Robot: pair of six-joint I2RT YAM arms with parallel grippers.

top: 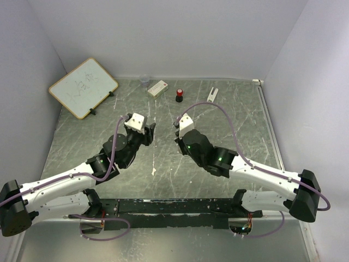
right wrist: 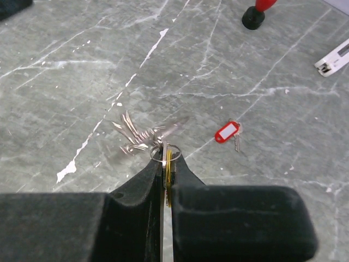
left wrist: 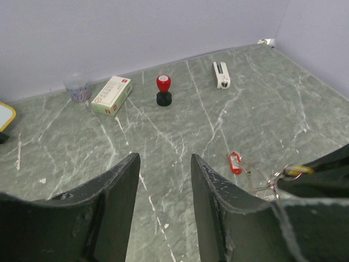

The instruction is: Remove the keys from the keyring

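Keyring (right wrist: pixel 163 145), a thin silver wire loop, sits right at the tips of the right tool (right wrist: pixel 166 164), whose jaws are pressed together on the yellow-headed key (right wrist: pixel 169 170) with the loop standing just past them. Off the loop a cluster of silver keys (right wrist: pixel 139 136) fans out to the left, blurred, and I cannot tell whether they touch the surface (top: pixel 234 125). The red key (right wrist: pixel 226 132) tag lies flat on the green-grey marbled surface to the right of the loop and apart from it, its short metal key pointing near. The left tool (left wrist: pixel 163 185) hangs above the surface just left of the right tool, jaws about half open with nothing between them. Along the far edge stand a red-topped black knob (top: pixel 179 95), a white and red box (left wrist: pixel 112 94) to its left and a white oblong piece (left wrist: pixel 221 75) to its right. Further left, against the far wall, is a small clear cup (left wrist: pixel 78 89) holding a heap of tiny purplish bits too small to make out. A whiteboard (top: pixel 83 87) with faint writing is propped in the far left corner.
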